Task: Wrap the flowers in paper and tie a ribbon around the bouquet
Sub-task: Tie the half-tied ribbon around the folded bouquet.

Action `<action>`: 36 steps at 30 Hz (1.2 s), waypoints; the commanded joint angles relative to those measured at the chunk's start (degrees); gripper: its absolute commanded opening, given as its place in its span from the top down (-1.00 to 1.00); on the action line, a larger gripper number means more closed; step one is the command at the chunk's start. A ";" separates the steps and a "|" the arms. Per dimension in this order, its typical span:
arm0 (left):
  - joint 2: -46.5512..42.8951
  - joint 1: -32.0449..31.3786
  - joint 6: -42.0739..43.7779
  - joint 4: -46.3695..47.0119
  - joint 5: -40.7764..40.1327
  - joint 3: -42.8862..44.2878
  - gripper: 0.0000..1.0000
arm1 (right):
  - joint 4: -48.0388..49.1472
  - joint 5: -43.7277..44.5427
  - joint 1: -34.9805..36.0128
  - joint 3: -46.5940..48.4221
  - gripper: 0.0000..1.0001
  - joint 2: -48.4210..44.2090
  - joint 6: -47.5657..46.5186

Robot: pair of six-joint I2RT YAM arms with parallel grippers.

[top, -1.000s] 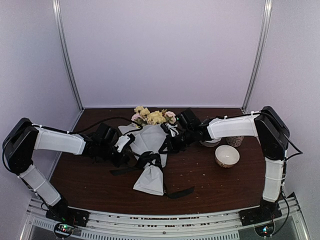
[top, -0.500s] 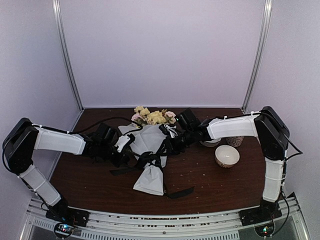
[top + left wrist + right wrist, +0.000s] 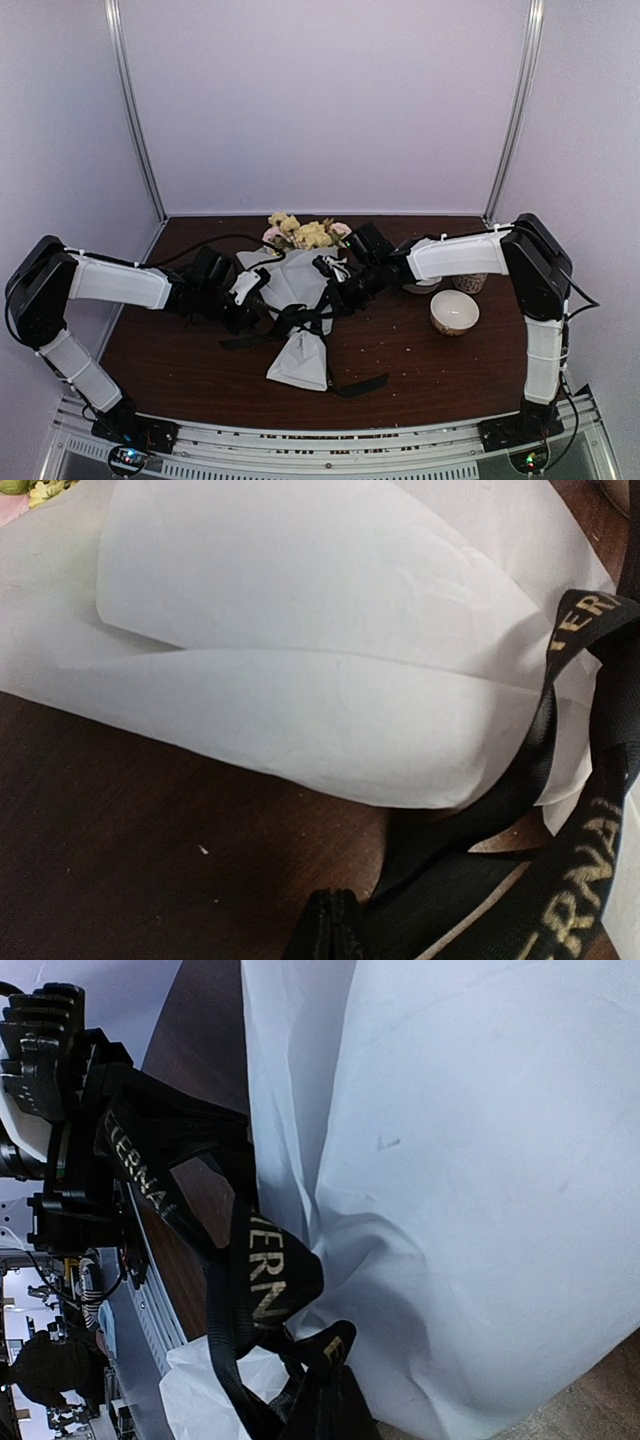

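The bouquet (image 3: pixel 298 300) lies mid-table on the dark wooden table (image 3: pixel 430 375), its yellow and pink flowers (image 3: pixel 305 234) pointing at the far wall and the paper (image 3: pixel 300 680) cone tapering toward the near edge. The black ribbon (image 3: pixel 300 318) crosses the cone's waist, gold lettering showing. Just left of the cone sits the left gripper (image 3: pixel 325 925), fingers clenched on one ribbon strand. From the right comes the right gripper (image 3: pixel 322 1400), fingers pinched tight on the other strand beside a bunched loop. A white bowl (image 3: pixel 454 312) stands well apart on the right
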 commanded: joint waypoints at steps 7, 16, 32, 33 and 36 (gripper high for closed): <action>-1.45 0.43 -2.39 -2.94 -6.47 0.55 0.92 | 3.68 9.92 -1.81 -2.36 1.00 -5.27 2.92; 2.33 3.46 -4.51 -6.98 -10.80 6.31 1.00 | 2.82 14.28 -2.49 -11.37 1.00 -12.01 2.68; 2.84 9.03 -7.14 -5.64 -5.14 6.41 1.00 | 5.48 9.42 -3.58 -25.09 1.00 -15.03 4.14; 2.34 9.03 -6.90 -5.95 -5.86 6.16 1.00 | 5.17 9.26 -3.59 -25.42 1.00 -15.01 3.95; 1.36 9.00 -5.75 -6.60 -7.04 5.62 1.00 | 4.42 8.73 -3.58 -25.54 1.00 -14.25 3.50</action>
